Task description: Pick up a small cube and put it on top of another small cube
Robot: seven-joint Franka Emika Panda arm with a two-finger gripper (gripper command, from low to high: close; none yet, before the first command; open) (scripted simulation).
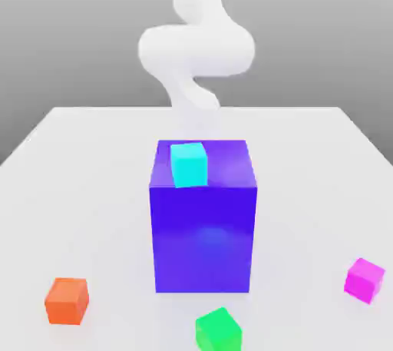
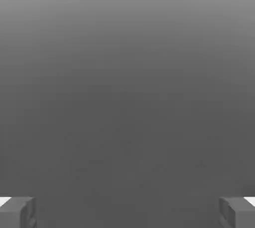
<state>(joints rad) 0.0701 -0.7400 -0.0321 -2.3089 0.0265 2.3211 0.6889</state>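
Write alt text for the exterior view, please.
A big blue-violet block stands mid-table with a cyan cube on top. In front of it on the white table lie an orange cube, a green cube and a magenta-pink cube; the white arm rises behind.

No text, label, brand, number or sign can be read on anything shown.
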